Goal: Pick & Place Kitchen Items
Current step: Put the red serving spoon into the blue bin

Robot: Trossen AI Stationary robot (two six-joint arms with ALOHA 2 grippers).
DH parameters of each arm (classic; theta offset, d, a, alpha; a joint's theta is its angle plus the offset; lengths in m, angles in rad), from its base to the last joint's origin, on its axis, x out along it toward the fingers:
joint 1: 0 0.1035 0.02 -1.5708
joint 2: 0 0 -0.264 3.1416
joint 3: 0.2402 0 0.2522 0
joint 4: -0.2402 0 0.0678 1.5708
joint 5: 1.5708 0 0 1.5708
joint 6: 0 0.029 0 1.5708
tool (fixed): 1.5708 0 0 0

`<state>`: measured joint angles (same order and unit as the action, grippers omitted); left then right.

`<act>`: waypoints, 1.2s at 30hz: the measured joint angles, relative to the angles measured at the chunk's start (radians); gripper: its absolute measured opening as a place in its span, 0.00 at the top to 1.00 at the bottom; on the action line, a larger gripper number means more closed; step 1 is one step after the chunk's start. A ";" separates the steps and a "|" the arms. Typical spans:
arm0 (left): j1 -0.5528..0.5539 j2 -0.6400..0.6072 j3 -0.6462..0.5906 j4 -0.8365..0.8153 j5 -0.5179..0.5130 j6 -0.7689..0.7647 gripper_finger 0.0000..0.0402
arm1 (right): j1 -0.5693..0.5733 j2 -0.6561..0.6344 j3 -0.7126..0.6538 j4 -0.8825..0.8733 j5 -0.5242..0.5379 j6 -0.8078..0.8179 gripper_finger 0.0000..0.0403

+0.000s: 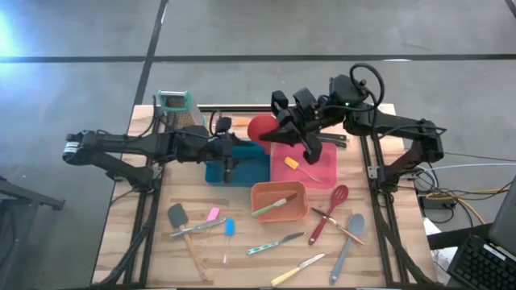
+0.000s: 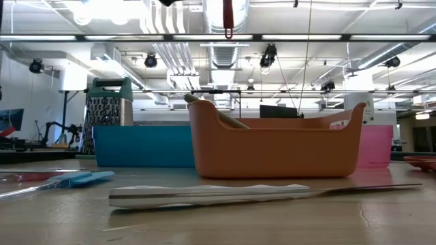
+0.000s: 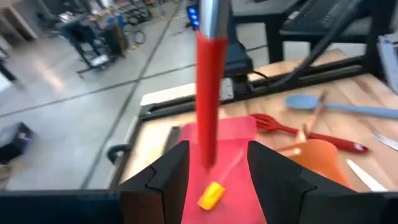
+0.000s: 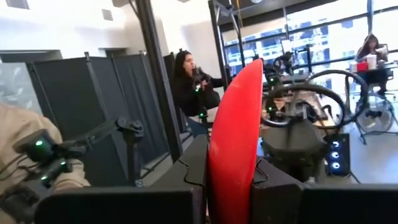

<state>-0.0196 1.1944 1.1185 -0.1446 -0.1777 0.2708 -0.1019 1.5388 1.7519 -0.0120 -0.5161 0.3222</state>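
Two arms meet over the trays in the upper middle of the high view, and their dark links hide most of the handover there. Coming in from the left, the left gripper (image 1: 229,163) hangs above the blue tray (image 1: 214,174). In its wrist view its fingers (image 3: 163,177) stand apart on either side of the red spoon (image 3: 207,93), whose handle hangs between them with a gap on each side. Below lies a yellow-headed spatula (image 3: 211,196) in the pink tray (image 3: 239,134), blurred. To the right, the right gripper (image 4: 233,163) is clamped on the spoon's head, seen edge-on. The low view cuts off both grippers, showing only the handle's tip at the top edge.
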 joint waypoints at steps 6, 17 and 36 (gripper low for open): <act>0.000 0.034 -0.006 0.025 -0.014 0.001 0.58 | -0.001 0.001 0.000 0.031 0.004 -0.008 0.95; 0.017 0.089 0.001 0.159 -0.012 0.007 0.58 | 0.000 0.001 0.000 0.056 0.002 0.000 0.95; 0.040 0.165 0.031 0.202 -0.004 0.012 0.84 | 0.006 0.000 0.000 0.073 -0.008 0.012 0.95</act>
<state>0.0204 1.3597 1.1496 0.0570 -0.1818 0.2824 -0.0958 1.5391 1.7519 0.0612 -0.5244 0.3344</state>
